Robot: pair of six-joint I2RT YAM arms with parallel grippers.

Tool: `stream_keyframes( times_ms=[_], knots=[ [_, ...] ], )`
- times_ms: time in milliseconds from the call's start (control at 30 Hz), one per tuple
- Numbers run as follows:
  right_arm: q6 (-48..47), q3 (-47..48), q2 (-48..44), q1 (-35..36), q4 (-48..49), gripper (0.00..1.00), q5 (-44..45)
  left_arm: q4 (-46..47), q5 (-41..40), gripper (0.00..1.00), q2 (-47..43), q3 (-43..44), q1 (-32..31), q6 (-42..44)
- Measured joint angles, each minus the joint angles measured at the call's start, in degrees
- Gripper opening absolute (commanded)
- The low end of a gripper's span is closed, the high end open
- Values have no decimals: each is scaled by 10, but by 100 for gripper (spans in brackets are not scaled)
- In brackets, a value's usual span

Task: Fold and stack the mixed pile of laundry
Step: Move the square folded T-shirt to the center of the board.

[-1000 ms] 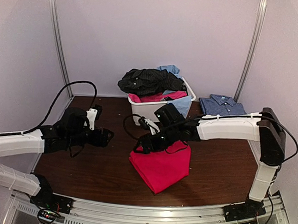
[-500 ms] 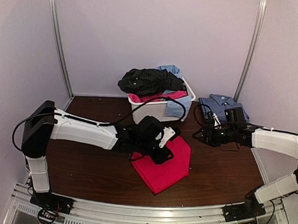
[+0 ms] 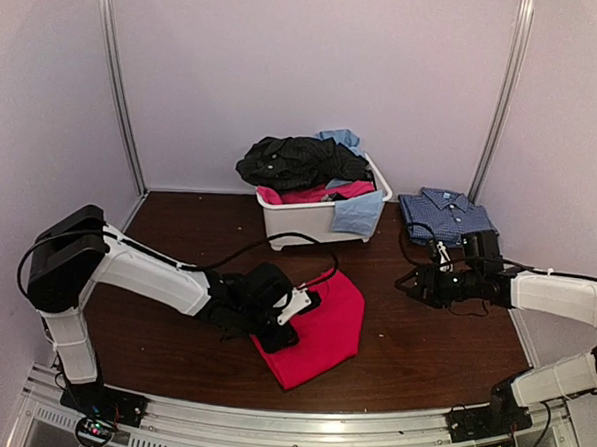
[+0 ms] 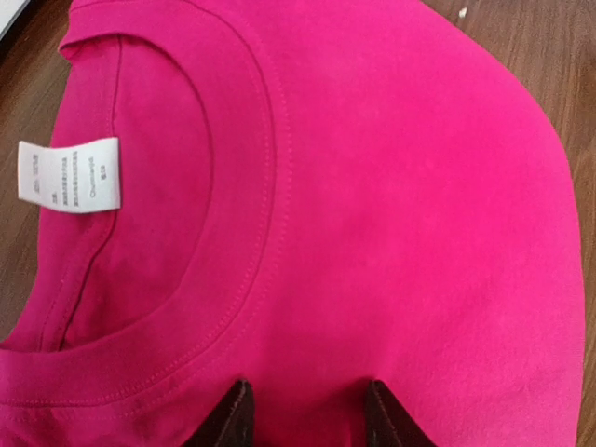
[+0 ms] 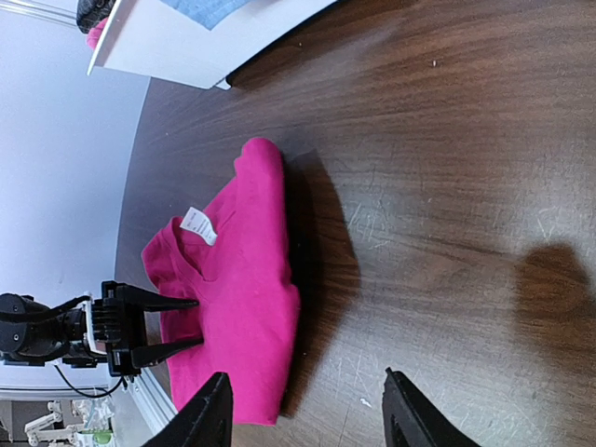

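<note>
A folded bright pink-red T-shirt (image 3: 323, 320) lies on the dark wood table (image 3: 178, 227), neckline and white label (image 4: 70, 175) up. My left gripper (image 3: 283, 326) is open. Its two dark fingertips (image 4: 233, 416) rest apart on the shirt's near-left edge, below the collar, and it also shows in the right wrist view (image 5: 168, 326). My right gripper (image 3: 415, 286) is open and empty, low over bare table to the right of the shirt (image 5: 237, 307). The rest of the pile, black pinstriped cloth (image 3: 297, 161), pink and light blue (image 3: 359, 213), fills the white tub. A folded blue checked shirt (image 3: 441, 213) lies at back right.
The white plastic tub (image 3: 303, 224) stands at the back centre, its corner showing in the right wrist view (image 5: 177, 42). Metal posts (image 3: 120, 94) rise at both back corners. A cable (image 3: 278, 240) from the left arm loops over the table near the tub.
The right arm left the pink shirt and pulled back to the right. The left arm reached across onto the shirt; since then it drew back left and the shirt slid slightly left.
</note>
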Motion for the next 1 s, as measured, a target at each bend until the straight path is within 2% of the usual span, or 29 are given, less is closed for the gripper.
stream_keyframes(
  times_ms=[100,233,367,500,633,767,900,1000],
  knots=[
    [8,-21,-2,0,16,55,-10,-16,-38,54,-64,-64,-1,41],
    [21,-49,-3,0,38,55,-21,-46,-83,58,-105,-65,-14,91],
    [28,-61,-3,0,59,54,-27,-70,-123,61,-83,29,-75,135],
    [33,-65,-4,0,69,54,-31,-83,-137,62,4,173,-126,159],
    [33,-65,-5,-1,70,55,-31,-124,-163,64,87,264,-143,162],
    [29,-65,-10,-6,63,54,-28,-170,-208,72,149,311,-142,131],
    [22,-64,-12,-13,56,54,-25,-222,-249,65,189,352,-141,70],
    [17,-62,-12,-17,46,55,-24,-242,-269,48,203,368,-140,24]
  ],
)
